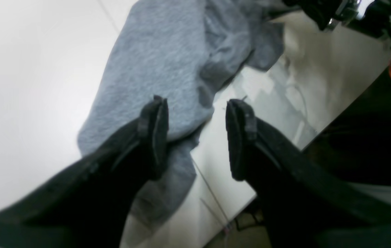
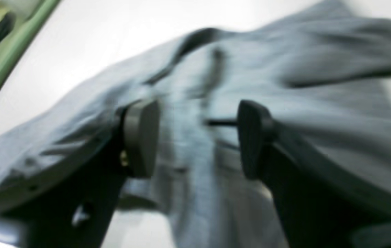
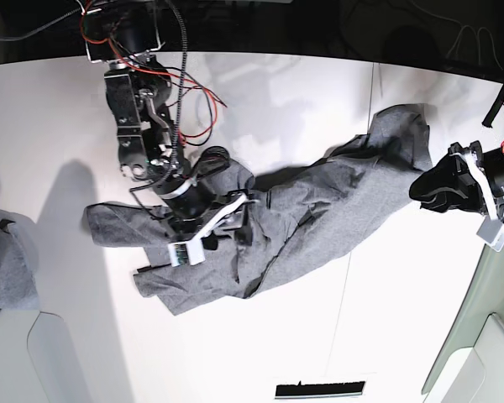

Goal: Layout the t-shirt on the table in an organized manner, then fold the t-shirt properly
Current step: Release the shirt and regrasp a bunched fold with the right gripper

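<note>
At the base view's left, a smaller grey bundle [image 3: 10, 267] lay untouched. Beside it, the right end effector [image 3: 227, 227] stood wide open over the creased t-shirt [image 3: 319, 225], gripping nothing. The shirt sprawled across the middle of the tabletop [image 3: 437, 311], bunched and skewed: laying out seemed only begun, all folding left. Farther right, the left end effector [image 1: 197, 137] was partly open and empty.
</note>
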`<state>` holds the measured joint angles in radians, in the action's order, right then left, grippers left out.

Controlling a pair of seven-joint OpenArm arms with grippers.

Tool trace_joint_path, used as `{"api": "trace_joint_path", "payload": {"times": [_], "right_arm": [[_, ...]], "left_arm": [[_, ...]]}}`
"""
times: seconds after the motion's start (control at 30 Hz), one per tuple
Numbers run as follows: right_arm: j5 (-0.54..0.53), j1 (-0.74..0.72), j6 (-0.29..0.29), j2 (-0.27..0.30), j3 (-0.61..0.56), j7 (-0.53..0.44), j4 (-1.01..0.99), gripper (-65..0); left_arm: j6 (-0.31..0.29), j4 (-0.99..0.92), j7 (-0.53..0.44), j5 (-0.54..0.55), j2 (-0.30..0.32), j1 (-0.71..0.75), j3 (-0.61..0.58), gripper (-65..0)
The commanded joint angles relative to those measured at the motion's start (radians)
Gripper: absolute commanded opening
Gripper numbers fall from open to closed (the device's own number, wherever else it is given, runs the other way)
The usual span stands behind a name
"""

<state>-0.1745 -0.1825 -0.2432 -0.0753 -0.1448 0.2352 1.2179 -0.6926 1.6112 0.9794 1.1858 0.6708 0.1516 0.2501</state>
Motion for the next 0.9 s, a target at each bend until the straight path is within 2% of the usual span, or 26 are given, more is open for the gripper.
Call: {"api": "trace_joint_path", "payload": {"times": [0.0, 0.13, 0.2, 0.27, 0.37, 0.5, 0.6, 0.87], "right_arm": [[0.018, -0.04, 0.001, -0.017, -0.029, -0.041, -0.034, -28.9], [0.07, -0.132, 0.005, -0.06, -0.131, -0.105, -0.249, -29.3], [0.094, -0.167, 0.011, -0.077, -0.151, -0.14, -0.328, -33.9], [0.095, -0.184, 0.01, -0.076, -0.163, -0.177, -0.349, -44.2], [0.115, -0.191, -0.005, -0.077, -0.163, -0.202, -0.323, -65.0], [0.115, -0.185, -0.005, -0.077, -0.163, -0.194, -0.217, -65.0], [0.115, -0.185, -0.005, -0.074, -0.162, -0.134, -0.104, -65.0], [0.13, -0.174, -0.004, -0.065, -0.069, 0.23, 0.307, -65.0]], "left_arm": [[-0.006, 0.012, -0.029, 0.0, 0.022, -0.013, 0.011, -35.1], [-0.006, 0.002, -0.041, -0.055, 0.022, -0.013, 0.011, -35.1], [-0.006, -0.009, -0.041, -0.064, 0.022, -0.013, 0.011, -35.1], [-0.006, -0.025, -0.05, -0.064, 0.022, -0.013, 0.011, -35.1], [-0.006, -0.064, -0.081, -0.064, 0.022, -0.013, 0.011, -35.1], [-0.006, -0.122, -0.104, -0.065, 0.022, -0.013, 0.011, -35.1], [-0.006, -0.151, -0.105, -0.065, 0.022, -0.013, 0.011, -35.1], [-0.006, -0.162, -0.105, -0.065, 0.022, -0.013, 0.011, -35.1]]}}
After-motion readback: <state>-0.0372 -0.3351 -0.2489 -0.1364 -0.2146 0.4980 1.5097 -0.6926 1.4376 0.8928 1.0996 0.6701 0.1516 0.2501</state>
